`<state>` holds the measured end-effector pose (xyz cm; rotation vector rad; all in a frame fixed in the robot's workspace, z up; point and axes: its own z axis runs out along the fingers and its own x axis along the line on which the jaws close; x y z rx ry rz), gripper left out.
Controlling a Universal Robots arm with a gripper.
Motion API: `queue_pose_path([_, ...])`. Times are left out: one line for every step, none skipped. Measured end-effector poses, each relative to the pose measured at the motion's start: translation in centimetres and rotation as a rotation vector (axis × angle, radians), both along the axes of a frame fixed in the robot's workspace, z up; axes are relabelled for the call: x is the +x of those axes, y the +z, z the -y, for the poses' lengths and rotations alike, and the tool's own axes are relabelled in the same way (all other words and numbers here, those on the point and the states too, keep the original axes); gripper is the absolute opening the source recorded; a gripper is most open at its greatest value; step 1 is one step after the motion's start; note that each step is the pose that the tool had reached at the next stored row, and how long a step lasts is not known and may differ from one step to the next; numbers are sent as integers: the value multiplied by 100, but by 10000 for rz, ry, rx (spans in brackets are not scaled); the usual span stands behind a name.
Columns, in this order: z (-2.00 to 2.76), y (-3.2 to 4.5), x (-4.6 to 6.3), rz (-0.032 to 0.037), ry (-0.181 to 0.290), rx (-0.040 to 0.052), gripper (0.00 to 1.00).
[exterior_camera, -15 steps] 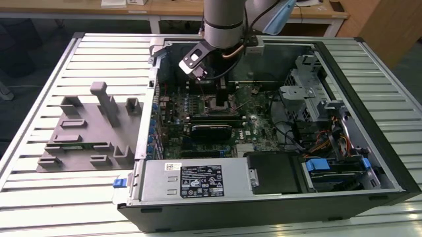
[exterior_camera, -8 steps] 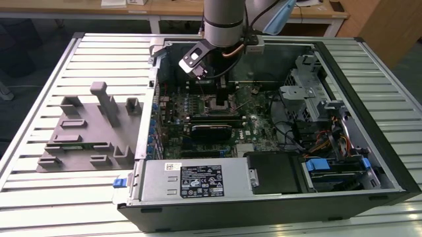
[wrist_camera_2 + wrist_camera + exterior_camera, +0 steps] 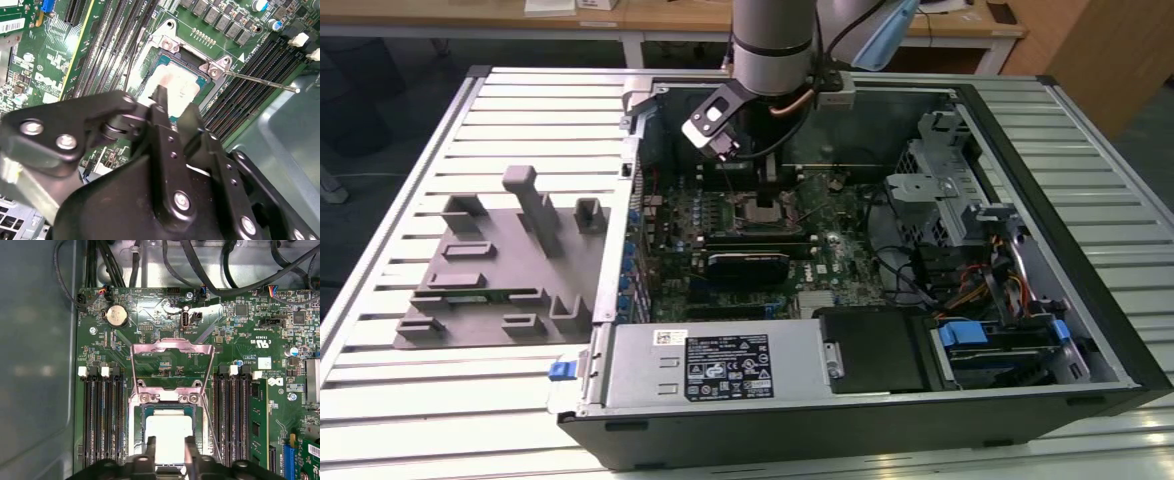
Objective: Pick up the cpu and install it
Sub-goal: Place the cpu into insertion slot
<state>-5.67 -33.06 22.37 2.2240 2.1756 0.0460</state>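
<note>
The cpu (image 3: 169, 429) is a pale square chip lying low in the open motherboard socket (image 3: 136, 440), with a teal rim around it. My gripper (image 3: 170, 442) stands right over it, one black finger near each of two opposite edges, not yet shut on the chip. In the second wrist view the cpu (image 3: 175, 85) shows just past the fingertips (image 3: 160, 96) of the gripper (image 3: 176, 106). The socket's metal load plate (image 3: 172, 356) is flipped open. In the exterior view the gripper (image 3: 767, 180) hangs inside the computer case above the socket (image 3: 767, 212).
Memory slots (image 3: 102, 420) flank the socket on both sides. The thin socket lever (image 3: 260, 80) sticks out beside it. Cables (image 3: 200, 270) run along the case wall. A black card (image 3: 747, 265), a power supply (image 3: 714, 365) and a grey fixture tray (image 3: 494, 265) lie nearby.
</note>
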Motion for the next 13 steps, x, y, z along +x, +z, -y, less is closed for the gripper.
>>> queue_pose_path([0, 0, 0, -1, 1, 0, 30])
queue_pose_path([0, 0, 0, 0, 0, 0, 30])
queue_pose_path([0, 0, 0, 0, 0, 0, 24])
queue_pose_path([0, 0, 0, 0, 0, 1, 24])
queue_pose_path([0, 0, 0, 0, 0, 1, 18])
queue_pose_path([0, 0, 0, 0, 1, 2, 13])
queue_pose_path([0, 0, 0, 0, 0, 2, 11])
queue_pose_path([0, 0, 0, 0, 1, 2, 11])
queue_pose_path([0, 0, 0, 0, 0, 3, 11])
queue_pose_path([0, 0, 0, 0, 0, 3, 11])
queue_pose_path([0, 0, 0, 0, 0, 3, 11])
queue_pose_path([0, 0, 1, 0, 1, 4, 11])
queue_pose_path([0, 0, 8, -1, 2, 3, 11])
